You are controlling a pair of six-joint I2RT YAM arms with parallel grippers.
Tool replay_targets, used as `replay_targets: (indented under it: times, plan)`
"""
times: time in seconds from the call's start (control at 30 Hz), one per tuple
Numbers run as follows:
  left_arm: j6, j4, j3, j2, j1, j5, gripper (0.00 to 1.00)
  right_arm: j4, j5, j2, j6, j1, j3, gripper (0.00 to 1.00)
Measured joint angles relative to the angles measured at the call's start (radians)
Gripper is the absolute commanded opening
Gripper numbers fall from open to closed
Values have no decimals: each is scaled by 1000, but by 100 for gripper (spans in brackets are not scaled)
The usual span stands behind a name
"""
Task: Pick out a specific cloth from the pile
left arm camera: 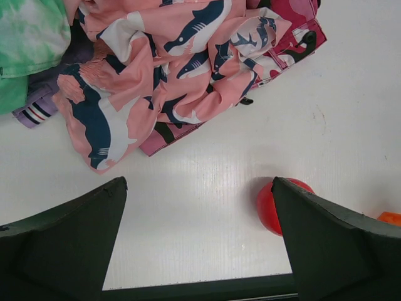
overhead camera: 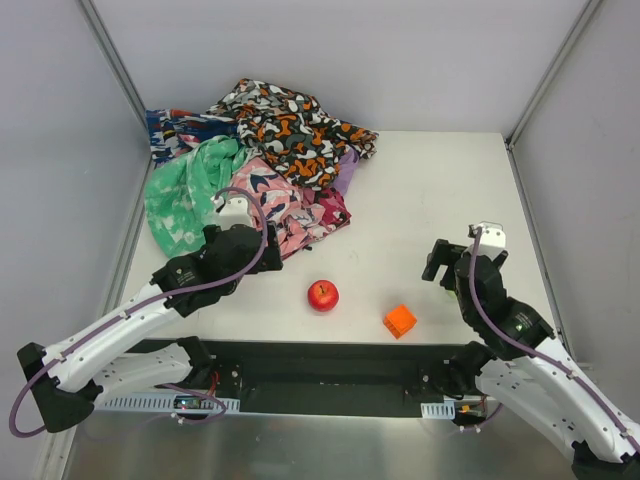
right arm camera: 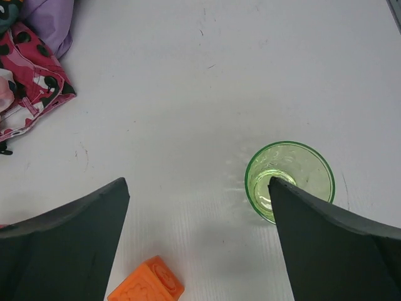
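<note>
The pile (overhead camera: pixel 290 130) lies at the back left of the table: black-orange-white, green speckled (overhead camera: pixel 185 195), pink shark-print (left arm camera: pixel 156 69) and pink camouflage (right arm camera: pixel 28 81) cloths. The lilac cloth (overhead camera: pixel 348 170) peeks out at the pile's right edge, mostly buried. Its striped hem (left arm camera: pixel 37 111) shows under the green cloth in the left wrist view, and a lilac corner (right arm camera: pixel 47 22) shows in the right wrist view. My left gripper (overhead camera: pixel 270 250) (left arm camera: pixel 199 183) is open and empty over bare table just in front of the pile. My right gripper (overhead camera: pixel 440 262) (right arm camera: pixel 198 182) is open and empty, far right of the pile.
A red apple (overhead camera: pixel 322 294) (left arm camera: pixel 276 210) sits in front of the pile beside my left gripper's right finger. An orange cube (overhead camera: pixel 399 320) (right arm camera: pixel 147 282) lies near the front edge. A green glass (right arm camera: pixel 301 166) stands under my right gripper's right finger. Walls enclose the table.
</note>
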Motion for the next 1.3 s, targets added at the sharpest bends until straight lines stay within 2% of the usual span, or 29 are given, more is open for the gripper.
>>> replay_targets:
  times: [0.43, 0.63, 0.87, 1.03, 1.17, 1.3]
  plan:
    - [-5, -3, -42, -83, 5, 45, 99, 125, -121, 27, -93, 0, 0, 96]
    - [-3, -5, -15, -5, 28, 64, 99, 158, -206, 163, -84, -11, 28, 96]
    - [51, 46, 194, 315, 229, 220, 99, 249, -407, 488, -36, -126, 193, 96]
    - [140, 98, 431, 541, 254, 280, 99, 362, -561, 758, 2, -217, 335, 96]
    - [222, 140, 631, 724, 275, 336, 99, 449, -629, 996, 22, -257, 479, 99]
    - [297, 161, 793, 908, 320, 389, 99, 505, -706, 1231, 50, -290, 641, 97]
